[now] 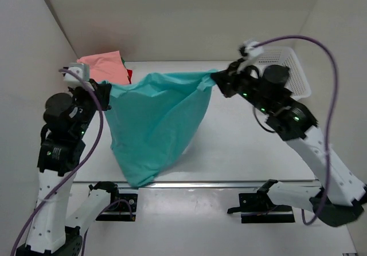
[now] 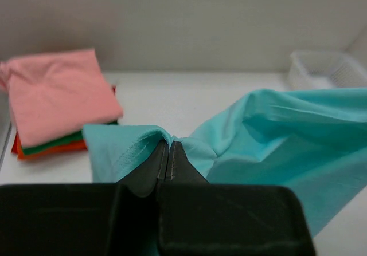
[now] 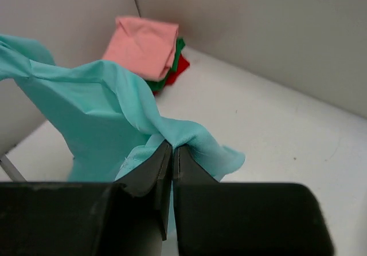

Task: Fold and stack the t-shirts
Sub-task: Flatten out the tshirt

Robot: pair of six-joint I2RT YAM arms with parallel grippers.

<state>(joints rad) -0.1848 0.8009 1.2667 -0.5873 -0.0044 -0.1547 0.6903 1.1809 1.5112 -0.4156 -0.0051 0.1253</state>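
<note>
Grippers: our left gripper (image 1: 106,90) and right gripper (image 1: 213,79) both pinch the soft teal cotton t-shirt (image 1: 152,124).
Shirt: stretched between them, sagging.
Surface: white worktop (image 1: 252,144).

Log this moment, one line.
left gripper: shut on teal t-shirt | right gripper: shut on teal t-shirt | t-shirt: hanging between both | folded stack: far-left

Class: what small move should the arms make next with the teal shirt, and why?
Probably lower both together, laying the teal shirt flat on the table: it hangs bunched between the left gripper and right gripper, each shut on an upper edge, unfolded.
</note>
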